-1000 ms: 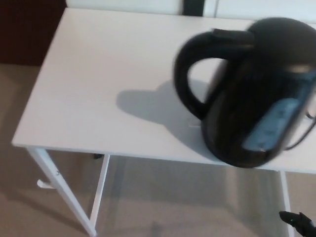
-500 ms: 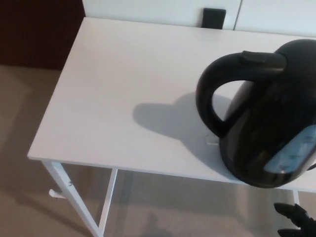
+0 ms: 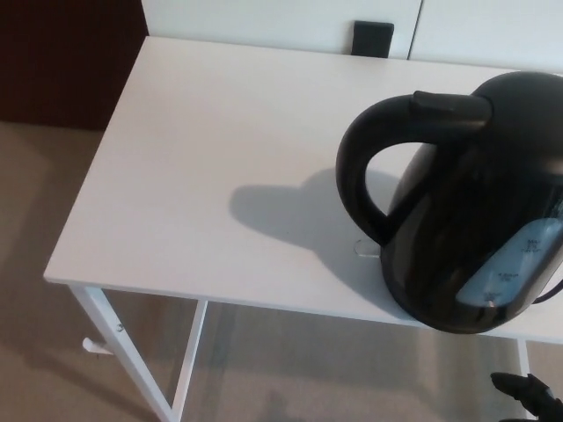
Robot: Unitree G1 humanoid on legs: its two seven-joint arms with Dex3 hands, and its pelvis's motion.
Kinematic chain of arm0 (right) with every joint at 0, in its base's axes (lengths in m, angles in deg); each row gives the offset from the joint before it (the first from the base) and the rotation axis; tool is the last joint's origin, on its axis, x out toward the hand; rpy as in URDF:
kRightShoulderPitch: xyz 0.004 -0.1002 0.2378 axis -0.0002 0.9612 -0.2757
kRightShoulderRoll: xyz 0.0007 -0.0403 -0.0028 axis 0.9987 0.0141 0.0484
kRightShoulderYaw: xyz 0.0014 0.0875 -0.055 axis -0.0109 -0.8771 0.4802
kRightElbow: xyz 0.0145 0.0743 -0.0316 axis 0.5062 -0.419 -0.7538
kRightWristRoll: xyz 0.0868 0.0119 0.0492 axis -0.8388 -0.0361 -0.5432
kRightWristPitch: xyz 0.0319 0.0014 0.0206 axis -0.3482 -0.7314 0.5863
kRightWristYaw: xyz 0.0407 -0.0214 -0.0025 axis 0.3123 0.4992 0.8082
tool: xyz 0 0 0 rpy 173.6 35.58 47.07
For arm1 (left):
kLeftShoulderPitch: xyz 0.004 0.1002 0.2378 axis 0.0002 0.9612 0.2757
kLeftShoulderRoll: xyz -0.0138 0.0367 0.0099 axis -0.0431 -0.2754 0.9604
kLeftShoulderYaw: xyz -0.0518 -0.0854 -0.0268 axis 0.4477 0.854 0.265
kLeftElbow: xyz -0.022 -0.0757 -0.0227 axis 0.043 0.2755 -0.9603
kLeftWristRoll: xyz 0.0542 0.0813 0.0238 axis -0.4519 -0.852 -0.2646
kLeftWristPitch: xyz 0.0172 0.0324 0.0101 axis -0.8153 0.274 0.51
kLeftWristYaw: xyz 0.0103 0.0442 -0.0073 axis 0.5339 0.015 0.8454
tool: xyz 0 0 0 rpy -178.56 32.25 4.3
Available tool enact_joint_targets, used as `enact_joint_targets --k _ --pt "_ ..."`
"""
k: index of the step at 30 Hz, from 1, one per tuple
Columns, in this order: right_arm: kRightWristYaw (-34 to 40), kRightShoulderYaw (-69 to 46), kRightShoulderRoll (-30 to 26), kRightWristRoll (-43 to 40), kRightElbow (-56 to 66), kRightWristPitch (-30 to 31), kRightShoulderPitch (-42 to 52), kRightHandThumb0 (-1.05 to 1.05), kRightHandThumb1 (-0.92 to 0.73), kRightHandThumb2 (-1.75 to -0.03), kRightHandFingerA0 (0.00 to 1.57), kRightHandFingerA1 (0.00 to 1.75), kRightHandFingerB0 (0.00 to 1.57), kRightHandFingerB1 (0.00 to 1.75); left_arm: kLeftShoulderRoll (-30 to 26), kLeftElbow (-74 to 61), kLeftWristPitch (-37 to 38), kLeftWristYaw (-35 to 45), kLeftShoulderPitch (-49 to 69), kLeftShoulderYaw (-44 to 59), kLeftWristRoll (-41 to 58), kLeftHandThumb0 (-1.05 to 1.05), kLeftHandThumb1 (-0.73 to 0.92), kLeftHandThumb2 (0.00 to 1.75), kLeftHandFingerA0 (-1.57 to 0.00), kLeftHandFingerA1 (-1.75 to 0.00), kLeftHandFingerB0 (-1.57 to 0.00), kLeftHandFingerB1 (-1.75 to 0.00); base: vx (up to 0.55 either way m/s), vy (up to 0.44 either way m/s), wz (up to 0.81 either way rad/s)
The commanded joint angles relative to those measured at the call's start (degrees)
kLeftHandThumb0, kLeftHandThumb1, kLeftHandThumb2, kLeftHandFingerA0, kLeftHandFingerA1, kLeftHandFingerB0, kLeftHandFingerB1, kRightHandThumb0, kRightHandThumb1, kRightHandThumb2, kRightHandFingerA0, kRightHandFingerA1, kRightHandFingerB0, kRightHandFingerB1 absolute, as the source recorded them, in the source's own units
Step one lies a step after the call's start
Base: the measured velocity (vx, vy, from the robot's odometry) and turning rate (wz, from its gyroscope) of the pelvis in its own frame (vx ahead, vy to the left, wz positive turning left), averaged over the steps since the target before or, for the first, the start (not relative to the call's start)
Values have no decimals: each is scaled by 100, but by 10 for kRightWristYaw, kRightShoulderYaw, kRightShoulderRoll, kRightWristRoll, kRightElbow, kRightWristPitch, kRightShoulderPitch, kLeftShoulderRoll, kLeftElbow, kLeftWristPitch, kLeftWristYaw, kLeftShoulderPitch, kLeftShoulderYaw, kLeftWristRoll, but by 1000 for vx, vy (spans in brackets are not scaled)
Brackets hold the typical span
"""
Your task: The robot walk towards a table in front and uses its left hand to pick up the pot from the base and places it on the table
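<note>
The black pot, an electric kettle with a blue water window, stands on the right part of the white table. Its loop handle faces left. Any base under it is hidden by the pot's body. A small clear tab lies on the table by its foot. A black bit of my right hand shows at the bottom right corner, below the table's front edge and apart from the pot. My left hand does not show.
The table's left half is bare, crossed only by the pot's shadow. A thin cord leaves the pot's right side. A black socket sits on the white wall behind. Dark furniture stands at the far left, on beige carpet.
The whole picture has shifted and sharpened, so the camera has moved. The pot stays where it was on the table. The right hand still shows only at the bottom right corner.
</note>
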Motion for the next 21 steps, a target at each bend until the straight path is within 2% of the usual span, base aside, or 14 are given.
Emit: enact_joint_targets --k 1,2,7,8,9,10,11,15,16,19,20,21 --pt "-2 1 -9 3 3 0 6 -10 -51 -92 31 57 12 47 -5 8 10 0 8 5 6 0 39 85 -37 -58 -23 -52 0 0 0" --pt "-1 3 -8 4 -5 -8 7 -11 -51 -92 31 57 12 48 -6 6 7 -3 12 6 6 -1 56 56 -46 -41 -35 -35 0 0 0" --pt "4 3 -7 5 -13 -11 3 -12 -50 -91 32 58 12 48 -7 8 5 -1 8 9 8 1 55 56 -46 -42 -33 -36 0 0 0" --pt "5 4 -8 7 -4 -5 3 -13 -51 -92 31 57 12 47 -7 3 8 3 6 10 9 1 38 85 -37 -59 -21 -51 0 0 0" --pt "4 6 -10 9 3 -1 6 -13 -51 -92 31 57 12 47 -6 -1 9 6 8 12 11 1 38 85 -37 -59 -21 -51 0 0 0" --pt "5 5 -9 8 1 -1 5 -13 -50 -91 31 57 12 47 -7 -1 15 2 10 8 5 0 38 85 -37 -59 -21 -51 0 0 0" --pt "5 6 -6 7 0 0 3 -13 -50 -91 31 56 12 47 -9 -5 13 1 11 9 5 -2 56 55 -45 -41 -33 -35 0 0 0" --pt "3 4 -6 5 4 1 2 -12 -50 -91 31 56 12 47 -7 -21 0 -1 10 15 14 -4 56 54 -41 -39 -31 -33 0 0 0" --pt "3 3 -6 4 5 1 0 -12 -50 -91 31 57 12 47 -5 -26 -3 0 9 20 20 -2 37 84 -28 -55 -19 -50 0 0 0" --pt "1 0 -5 -1 14 1 4 -11 -50 -91 32 57 13 48 -1 -77 -15 4 20 50 55 1 40 86 -21 -52 -14 -48 0 0 0" --pt "-1 0 -4 -2 15 2 3 -11 -50 -91 32 57 13 48 0 -97 -20 3 22 59 65 -1 57 56 -30 -34 -25 -30 0 0 0" --pt "-3 0 -4 -3 15 2 0 -11 -50 -91 32 57 13 48 1 -124 -26 1 24 71 76 -1 57 56 -30 -34 -25 -30 0 0 0"
